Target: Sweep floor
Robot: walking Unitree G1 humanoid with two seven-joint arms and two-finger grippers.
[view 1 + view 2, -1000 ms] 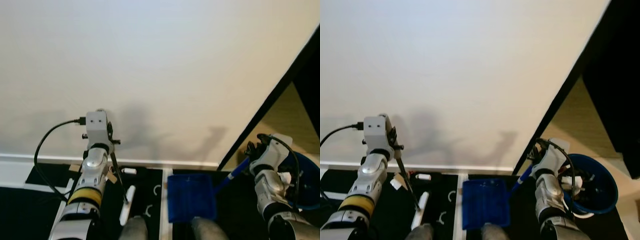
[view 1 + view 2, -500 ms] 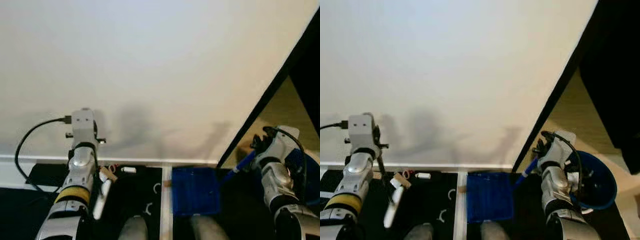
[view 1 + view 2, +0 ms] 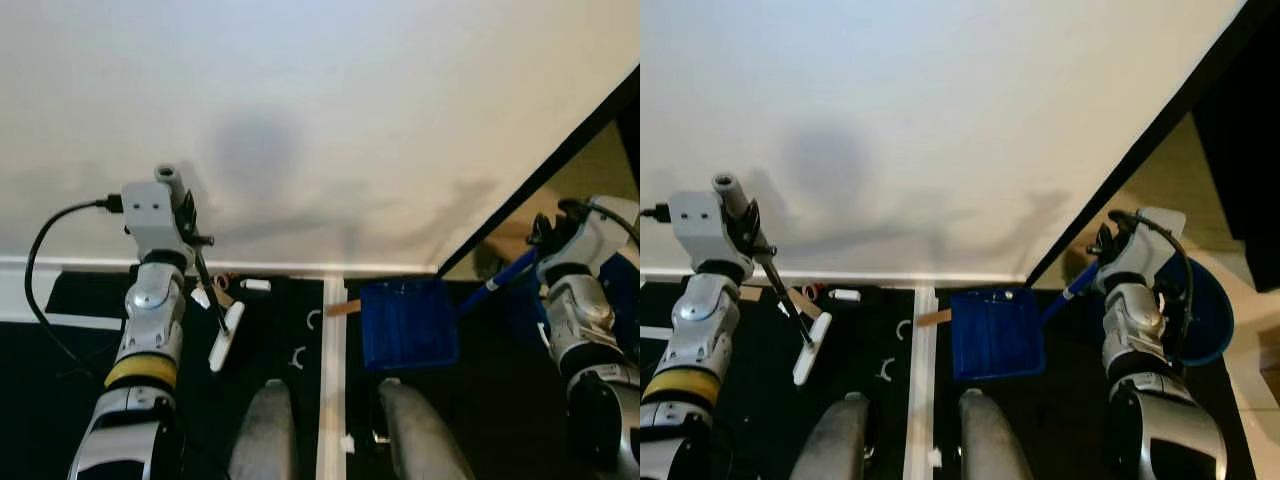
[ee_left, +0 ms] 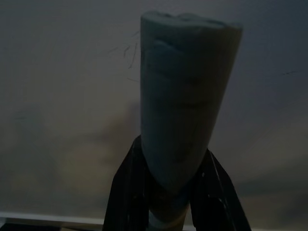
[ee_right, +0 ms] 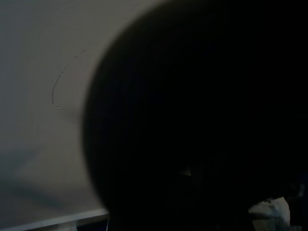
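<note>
My left claw (image 4: 168, 192) is clenched on the top end of a small brush (image 3: 226, 335); its grey handle stands up between my two black fingers (image 4: 126, 192) in the wrist view, and the white brush head hangs below and a bit inward of the claw, low over the dark floor (image 3: 290, 320) by the wall.

My right claw (image 3: 1110, 250) grasps the blue handle of the dustpan (image 3: 997, 333), as far as I can judge; fingers mostly hidden behind the wrist. The pan lies flat on the floor, down and inward from that claw, in front of my feet. A blue bin (image 3: 1200, 310) sits just outside the right arm.

Progress, my judgement: sweep is midway, not done. Scraps left along the baseboard, close below the left claw & near the brush head:
- a white bit (image 3: 845, 295)
- a tan bit (image 3: 810, 305)
- a small red bit (image 3: 222, 281), hard to make out
- a tan strip (image 3: 934, 317) touching the pan's left edge

Pan looks empty, tho I can't be sure. Left to do: brush scraps into pan, tip pan into bin.
</note>
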